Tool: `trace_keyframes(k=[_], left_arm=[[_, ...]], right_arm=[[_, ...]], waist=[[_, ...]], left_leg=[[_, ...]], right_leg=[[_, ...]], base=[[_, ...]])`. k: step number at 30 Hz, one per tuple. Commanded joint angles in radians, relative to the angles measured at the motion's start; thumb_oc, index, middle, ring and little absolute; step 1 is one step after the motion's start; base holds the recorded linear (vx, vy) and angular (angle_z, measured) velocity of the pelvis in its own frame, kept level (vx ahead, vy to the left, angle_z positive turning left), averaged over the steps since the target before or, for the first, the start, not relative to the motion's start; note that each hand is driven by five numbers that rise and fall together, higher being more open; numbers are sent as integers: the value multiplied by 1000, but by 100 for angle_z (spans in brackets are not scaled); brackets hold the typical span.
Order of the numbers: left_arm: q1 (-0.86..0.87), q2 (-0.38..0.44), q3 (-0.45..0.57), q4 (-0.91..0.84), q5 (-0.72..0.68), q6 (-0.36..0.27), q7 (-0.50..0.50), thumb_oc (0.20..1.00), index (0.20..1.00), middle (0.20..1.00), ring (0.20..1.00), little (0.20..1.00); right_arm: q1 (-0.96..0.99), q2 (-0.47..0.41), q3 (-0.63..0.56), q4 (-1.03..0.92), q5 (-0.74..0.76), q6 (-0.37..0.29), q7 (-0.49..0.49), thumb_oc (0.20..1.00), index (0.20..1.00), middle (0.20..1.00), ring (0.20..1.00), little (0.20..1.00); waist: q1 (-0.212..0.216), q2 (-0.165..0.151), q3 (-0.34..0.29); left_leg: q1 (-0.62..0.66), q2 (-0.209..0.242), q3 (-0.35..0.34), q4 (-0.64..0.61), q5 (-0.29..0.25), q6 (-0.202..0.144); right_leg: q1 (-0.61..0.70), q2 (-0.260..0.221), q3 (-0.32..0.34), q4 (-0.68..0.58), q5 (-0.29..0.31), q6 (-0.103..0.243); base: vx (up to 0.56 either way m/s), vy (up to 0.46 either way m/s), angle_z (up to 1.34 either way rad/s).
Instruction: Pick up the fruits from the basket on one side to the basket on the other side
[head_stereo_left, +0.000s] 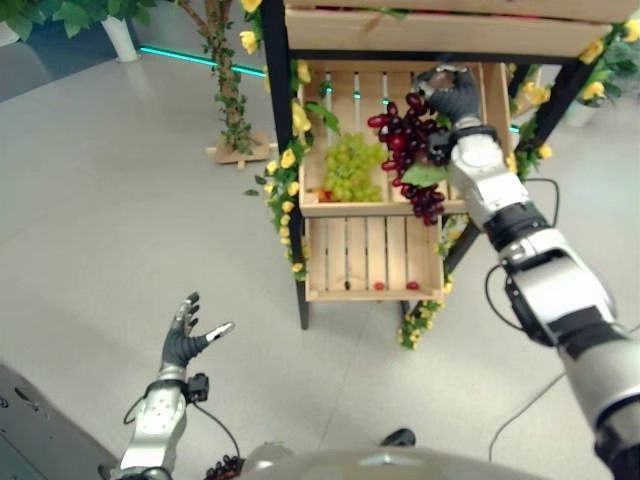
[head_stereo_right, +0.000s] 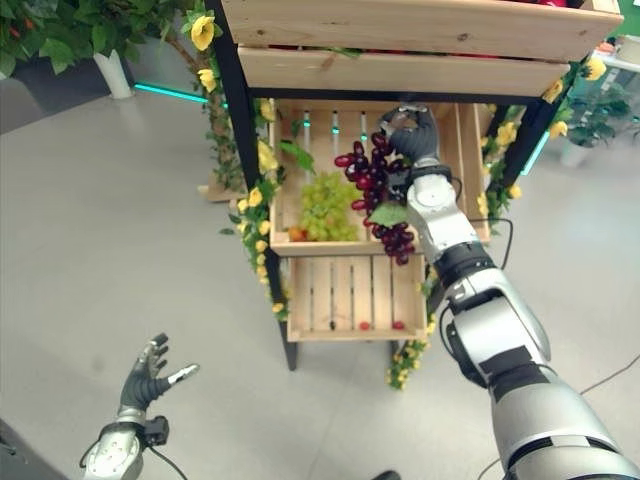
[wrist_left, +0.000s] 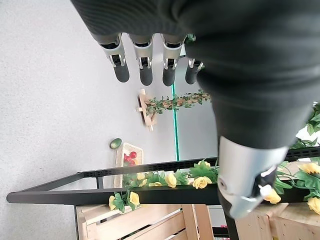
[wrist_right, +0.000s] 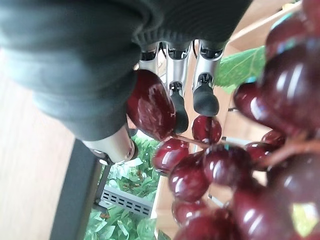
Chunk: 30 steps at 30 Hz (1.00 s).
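Bunch of dark red grapes (head_stereo_left: 410, 150) gripped by curled fingers of the right hand (head_stereo_left: 452, 92), lifted above the slatted wooden crate (head_stereo_left: 312, 205), green grape bunch (head_stereo_left: 350, 166) lying toward the crate's left side, left hand (head_stereo_left: 186, 335) held spread open over the grey floor (head_stereo_left: 120, 200).

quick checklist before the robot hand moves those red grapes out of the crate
1. Right robot hand closed round the red grape bunch: ok, fingers curl at its top.
2. Bunch lifted off the crate floor: ok, it hangs over the crate.
3. Green grapes left behind in the crate: ok.
4. Left robot hand free: ok, open, well above the floor.
5. Destination basket located: cannot tell.
6. Grip firmness on the stem: cannot tell.
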Motion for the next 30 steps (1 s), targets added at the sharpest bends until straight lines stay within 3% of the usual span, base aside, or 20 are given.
trace_keyframes(k=[1, 17, 30], left_arm=[[-34, 71, -30, -43, -2, -32, 7, 1000, 1000, 1000, 1000, 1000], [-34, 76, -39, -48, 0, -31, 6, 1000, 1000, 1000, 1000, 1000], [-38, 94, -61, -58, 0, -29, -7, 1000, 1000, 1000, 1000, 1000]], right_arm=[[-117, -14, -69, -11, -6, -43, -6, 200, 200, 200, 200, 200], [-109, -13, -77, -1, -9, -39, -10, 200, 200, 200, 200, 200], [-226, -106, -105, 196, 18, -21, -45, 200, 200, 200, 200, 200]], waist=[[56, -41, 6], [51, -36, 10], [83, -41, 4]], left_leg=[[4, -35, -64, -44, -15, -6], [4, -37, -64, -44, -17, -4], [-6, -35, -81, -43, -17, -8]], right_leg=[[114, -102, 46, -39, 161, 211], [106, -116, 44, -29, 166, 213], [108, -110, 30, -34, 161, 217]], base=[[0, 0, 0], [0, 0, 0], [11, -6, 5]])
